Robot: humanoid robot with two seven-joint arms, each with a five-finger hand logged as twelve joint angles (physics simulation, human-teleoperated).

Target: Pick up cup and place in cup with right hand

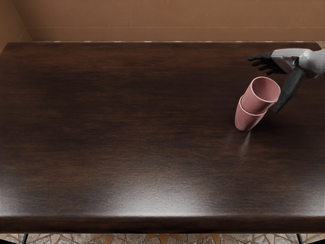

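Reaches with empty, spread fingers (261,57); just on their near side, shows upper cup (255,103) nested in lower cup (247,121), with base hidden; can't tell whether touching thumb (288,92)

Looks, in the head view, from high outside the near edge of the bench (127,127), slanting down toward its far edge, far enough back to catch both far corners.
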